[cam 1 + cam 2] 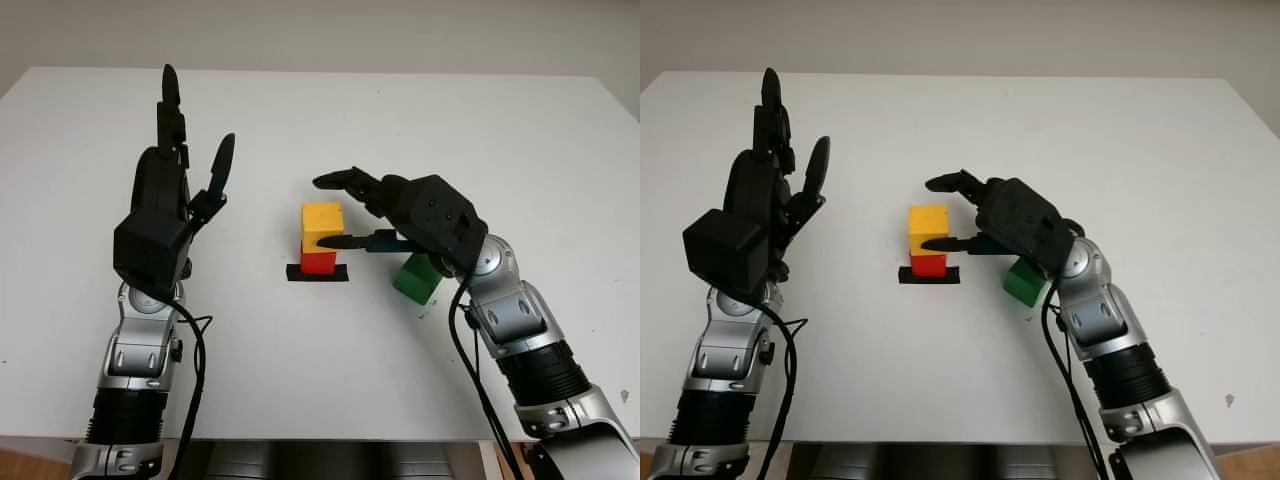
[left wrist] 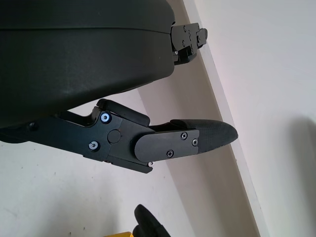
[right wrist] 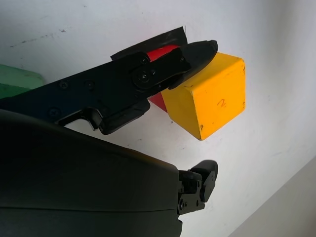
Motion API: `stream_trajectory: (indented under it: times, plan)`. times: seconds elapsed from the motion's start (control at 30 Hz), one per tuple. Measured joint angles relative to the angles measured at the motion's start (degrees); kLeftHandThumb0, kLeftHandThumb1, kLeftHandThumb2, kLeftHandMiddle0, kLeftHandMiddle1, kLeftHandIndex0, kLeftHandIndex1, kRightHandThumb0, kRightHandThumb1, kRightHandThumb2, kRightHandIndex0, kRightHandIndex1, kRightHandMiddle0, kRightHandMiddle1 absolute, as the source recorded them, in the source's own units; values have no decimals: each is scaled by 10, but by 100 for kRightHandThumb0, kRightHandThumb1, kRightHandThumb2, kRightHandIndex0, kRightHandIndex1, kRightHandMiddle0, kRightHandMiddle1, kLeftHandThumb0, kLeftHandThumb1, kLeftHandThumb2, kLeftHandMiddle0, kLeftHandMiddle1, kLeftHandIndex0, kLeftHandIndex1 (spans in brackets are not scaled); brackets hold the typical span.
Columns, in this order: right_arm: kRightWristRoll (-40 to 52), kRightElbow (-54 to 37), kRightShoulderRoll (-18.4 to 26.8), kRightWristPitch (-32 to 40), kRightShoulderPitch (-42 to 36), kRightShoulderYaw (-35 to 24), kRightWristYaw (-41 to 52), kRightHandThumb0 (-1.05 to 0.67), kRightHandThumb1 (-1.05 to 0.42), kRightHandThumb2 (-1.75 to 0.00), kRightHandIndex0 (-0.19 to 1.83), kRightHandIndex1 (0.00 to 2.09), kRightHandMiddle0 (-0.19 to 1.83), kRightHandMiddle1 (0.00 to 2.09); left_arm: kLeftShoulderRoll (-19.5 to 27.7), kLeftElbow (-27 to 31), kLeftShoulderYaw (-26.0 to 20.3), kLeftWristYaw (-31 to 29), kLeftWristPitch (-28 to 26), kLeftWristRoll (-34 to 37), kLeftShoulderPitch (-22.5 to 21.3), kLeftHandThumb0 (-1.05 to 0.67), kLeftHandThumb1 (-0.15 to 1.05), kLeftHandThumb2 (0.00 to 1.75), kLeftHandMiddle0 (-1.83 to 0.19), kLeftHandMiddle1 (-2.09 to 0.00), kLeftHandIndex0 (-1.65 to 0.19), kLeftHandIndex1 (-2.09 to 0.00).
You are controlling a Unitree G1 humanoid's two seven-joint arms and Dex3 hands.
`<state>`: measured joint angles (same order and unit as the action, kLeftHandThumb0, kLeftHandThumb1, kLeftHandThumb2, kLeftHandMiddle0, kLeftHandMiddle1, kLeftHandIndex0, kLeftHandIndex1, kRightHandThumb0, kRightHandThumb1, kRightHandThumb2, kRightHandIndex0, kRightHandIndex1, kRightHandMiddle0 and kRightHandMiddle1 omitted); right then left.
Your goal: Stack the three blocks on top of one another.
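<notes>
A yellow block (image 1: 322,220) sits on a red block (image 1: 319,262), which stands on a strip of black tape (image 1: 295,273) at the table's middle. My right hand (image 1: 321,212) is open around the yellow block, one finger arched over its far side and the thumb at its front right corner. In the right wrist view a fingertip (image 3: 200,49) lies against the yellow block (image 3: 212,94) where it meets the red block (image 3: 159,51). A green block (image 1: 417,280) lies on the table to the right, partly hidden under that hand. My left hand (image 1: 195,130) is open, raised at the left.
The white table (image 1: 400,120) has free room on all sides of the stack. Its far edge runs along a pale wall. The green block (image 3: 15,81) lies partly under the right hand's palm.
</notes>
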<state>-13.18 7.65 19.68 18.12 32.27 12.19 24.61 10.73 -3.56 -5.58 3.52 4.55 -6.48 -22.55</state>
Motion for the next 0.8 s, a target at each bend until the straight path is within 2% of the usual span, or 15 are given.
stream_trajectory:
  times: [0.33, 0.63, 0.8]
  plan:
    - [34, -15, 27, -19, 0, -14, 62, -85, -90, -5, -15, 2, -6, 19, 0, -1, 0, 9, 10, -8, 0, -70, 105, 48, 15, -6, 14, -6]
    - [165, -145, 76, 65, 5, -132, 118, -76, -90, -5, -19, 0, -6, 14, 0, -1, 0, 9, 10, -5, 0, -68, 105, 48, 14, -6, 14, -6]
    - [222, -187, 122, 54, 10, -222, 116, -69, -87, -4, -10, 6, 5, 17, 0, -1, -1, 7, 6, -1, 0, -70, 105, 47, 15, -5, 15, -6]
